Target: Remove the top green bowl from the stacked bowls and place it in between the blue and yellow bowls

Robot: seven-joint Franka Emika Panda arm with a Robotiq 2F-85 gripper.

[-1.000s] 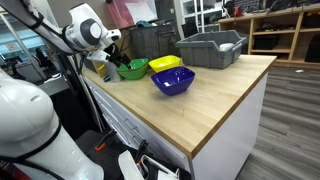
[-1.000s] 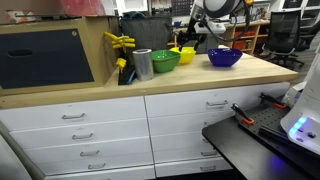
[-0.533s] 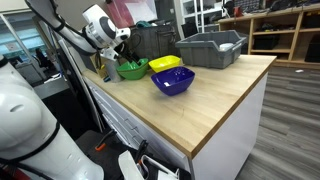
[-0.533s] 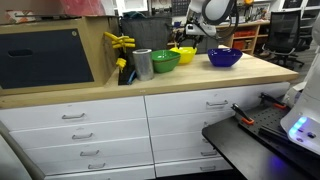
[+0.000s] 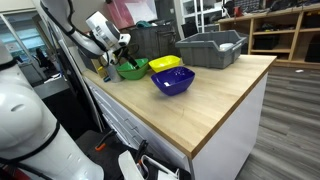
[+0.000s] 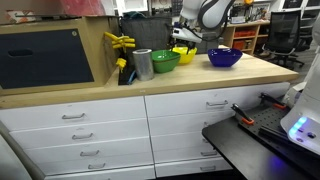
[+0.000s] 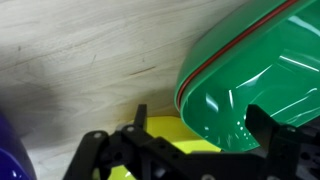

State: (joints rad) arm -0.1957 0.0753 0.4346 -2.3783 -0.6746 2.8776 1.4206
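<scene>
The stacked bowls (image 7: 262, 62) fill the right of the wrist view, green with a thin red line under the top rim. The top green bowl (image 5: 131, 69) (image 6: 165, 59) shows a plain green inside in both exterior views. The yellow bowl (image 5: 165, 64) (image 6: 184, 54) (image 7: 165, 130) sits right beside the stack. Farther along stands the blue bowl (image 5: 173, 81) (image 6: 225, 57), a sliver of which shows in the wrist view (image 7: 10, 150). My gripper (image 7: 199, 110) (image 5: 119, 48) (image 6: 185, 36) hangs open just above the green stack's edge nearest the yellow bowl, holding nothing.
A grey plastic bin (image 5: 212, 47) stands behind the bowls on the wooden counter (image 5: 215, 95). A metal can (image 6: 142, 63) and yellow tools (image 6: 120, 44) stand beside the green stack, next to a dark cabinet (image 6: 45, 55). The counter's front edge drops to drawers (image 6: 90, 130).
The arm has swung over the green stack toward the yellow bowl. The jaws have stayed open and no bowl has moved.
</scene>
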